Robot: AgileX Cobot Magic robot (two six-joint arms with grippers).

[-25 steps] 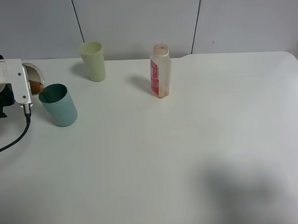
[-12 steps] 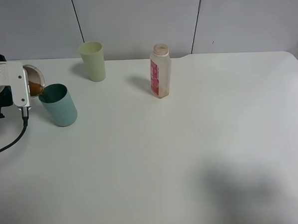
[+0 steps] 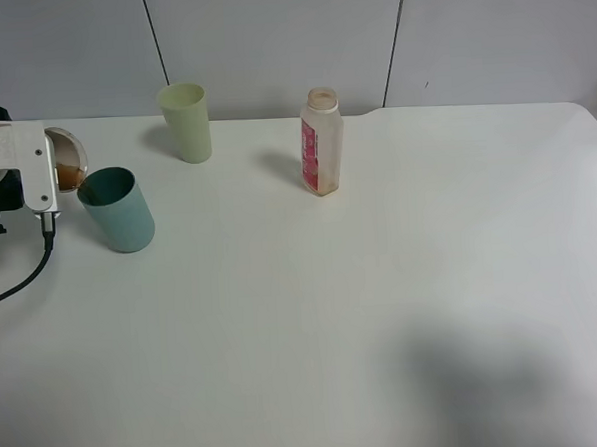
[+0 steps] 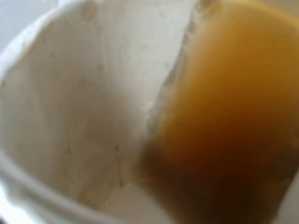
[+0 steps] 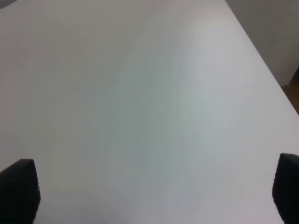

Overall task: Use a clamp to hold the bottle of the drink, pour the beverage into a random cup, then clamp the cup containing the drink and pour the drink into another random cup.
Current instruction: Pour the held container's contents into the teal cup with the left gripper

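The left gripper (image 3: pixel 48 177), clamped on the tipped paper cup (image 3: pixel 67 161), is holding steady beside the teal plastic tumbler (image 3: pixel 118 209); brown drink (image 4: pixel 219 140) remains, so pouring looks unfinished. The right gripper's (image 5: pixel 149 186) jaws stand wide apart.

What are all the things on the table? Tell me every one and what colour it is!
Teal cup: one, teal-green, upright near the table's left edge.
Pale green cup: one, yellow-green, upright at the back left.
Bottle: one, translucent with a red label, upright at the back middle, no cap.
Paper cup: one, pale inside, tipped on its side just above the teal cup's rim.
Drink: brown, pooled inside the tipped paper cup.
Table: one, white.
Left gripper: white, shut on the paper cup.
Right gripper: black fingertips, open, over bare table.
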